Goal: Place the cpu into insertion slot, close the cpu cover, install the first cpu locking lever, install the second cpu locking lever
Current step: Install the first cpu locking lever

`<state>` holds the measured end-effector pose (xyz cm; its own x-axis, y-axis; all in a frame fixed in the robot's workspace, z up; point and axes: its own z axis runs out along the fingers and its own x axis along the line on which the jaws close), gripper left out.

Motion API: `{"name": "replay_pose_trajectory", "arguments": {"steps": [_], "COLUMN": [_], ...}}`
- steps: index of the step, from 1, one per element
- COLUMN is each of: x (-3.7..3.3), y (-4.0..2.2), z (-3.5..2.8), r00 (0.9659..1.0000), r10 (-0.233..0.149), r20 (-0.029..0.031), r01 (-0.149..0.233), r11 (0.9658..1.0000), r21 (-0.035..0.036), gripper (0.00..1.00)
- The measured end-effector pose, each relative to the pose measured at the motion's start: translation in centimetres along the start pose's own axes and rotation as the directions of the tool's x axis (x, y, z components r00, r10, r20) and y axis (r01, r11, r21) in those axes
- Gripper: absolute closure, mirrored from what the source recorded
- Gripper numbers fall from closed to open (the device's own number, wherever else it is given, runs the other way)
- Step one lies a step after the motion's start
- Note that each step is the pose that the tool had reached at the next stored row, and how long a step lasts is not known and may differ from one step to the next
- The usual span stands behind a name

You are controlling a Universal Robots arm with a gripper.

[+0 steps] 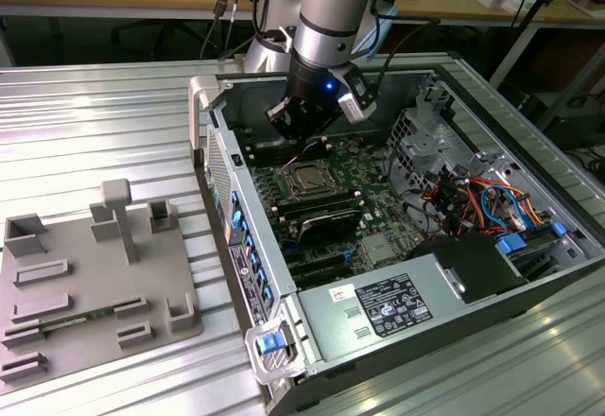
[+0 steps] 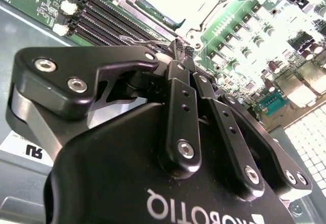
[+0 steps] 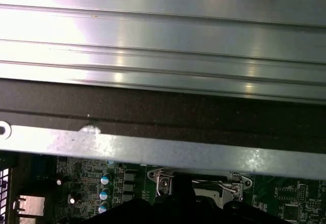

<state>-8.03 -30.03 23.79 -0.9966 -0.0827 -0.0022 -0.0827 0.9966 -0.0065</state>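
Exterior view: my gripper hangs inside the open case, just above the socket near the case's far wall, with the cpu lying in it. Second wrist view: fingers pinched together at the socket's edge. First wrist view: the socket lies beside the case wall.

Silver ribbed metal table, long parallel grooves running across. Glares bright along the ribs in the first wrist view. Carries two things directly.

Towards the exterior view's right: open computer case, lying on its side with the open face up. Grey sheet-metal walls, blue clips along the near wall.

Towards the exterior view's left: flat grey fixture plate, studded with raised blocks, posts and slotted holders. Lies just beside the case, one corner close to the case wall; cannot tell whether touching.
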Motion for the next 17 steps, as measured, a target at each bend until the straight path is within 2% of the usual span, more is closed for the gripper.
{"name": "replay_pose_trajectory", "arguments": {"steps": [7, 11, 17], "x": [-0.08, -0.68, -1.12], "y": [0.16, 0.17, 0.34], "z": [0.21, 0.38, 0.88], "r00": [1.0000, 1.0000, 1.0000], "r10": [0.000, 0.008, 0.009], "r20": [0.0001, 0.0001, -0.0001], "r01": [0.000, -0.008, -0.009], "r11": [1.0000, 1.0000, 1.0000], "r21": [0.0006, 0.0006, 0.0007], "gripper": [0.89, 0.89, 0.89]}}
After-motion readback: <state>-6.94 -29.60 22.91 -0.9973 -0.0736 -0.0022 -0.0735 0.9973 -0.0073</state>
